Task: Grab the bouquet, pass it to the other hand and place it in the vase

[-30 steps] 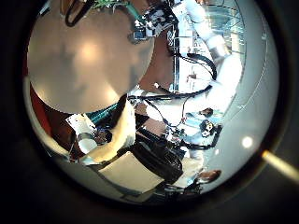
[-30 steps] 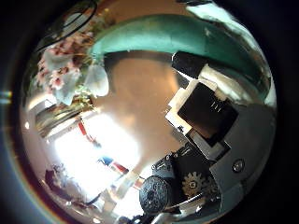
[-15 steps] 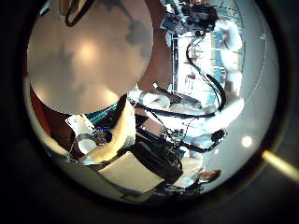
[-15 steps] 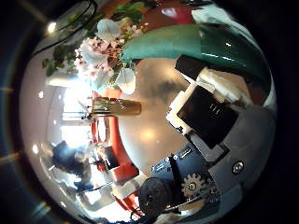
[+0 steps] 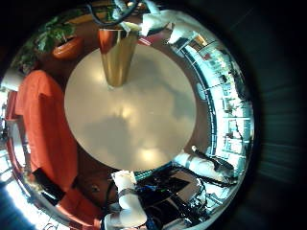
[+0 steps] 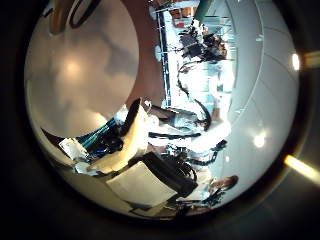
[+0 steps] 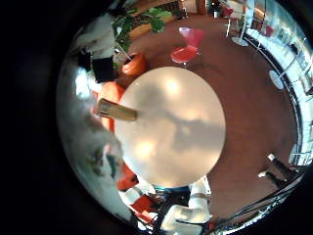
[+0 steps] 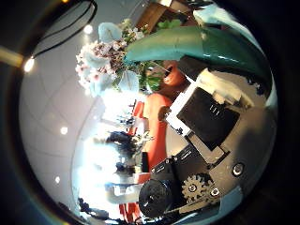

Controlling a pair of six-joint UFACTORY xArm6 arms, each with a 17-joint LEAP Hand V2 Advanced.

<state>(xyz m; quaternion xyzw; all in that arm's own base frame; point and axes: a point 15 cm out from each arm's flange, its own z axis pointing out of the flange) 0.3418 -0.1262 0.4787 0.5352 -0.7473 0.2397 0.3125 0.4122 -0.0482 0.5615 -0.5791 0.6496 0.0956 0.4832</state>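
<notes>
The bouquet point(image 8: 106, 54), small pale blossoms on a long wrapped stem point(image 8: 192, 44), stays close against my right palm. My right hand point(image 8: 208, 111) has its fingers curled on the stem. The tall tapered vase point(image 5: 116, 57) stands upright near the edge of the round table point(image 5: 144, 105), and it also shows in the right little finger view point(image 7: 118, 111). In the left little finger view the bouquet shows beside the vase's mouth. My left hand point(image 5: 122, 195) is high above the table's other side, fingers relaxed and holding nothing.
Sofas point(image 5: 43, 115) curve round one side of the table, with chairs point(image 7: 186, 51) and potted plants point(image 7: 137, 22) farther out on the floor. The other arm point(image 6: 200, 45) shows far off in the left thumb view.
The right thumb picture has swung from the tabletop to the room while the bouquet kept its place at the palm. The left thumb picture shifted, and the other arm now shows farther off.
</notes>
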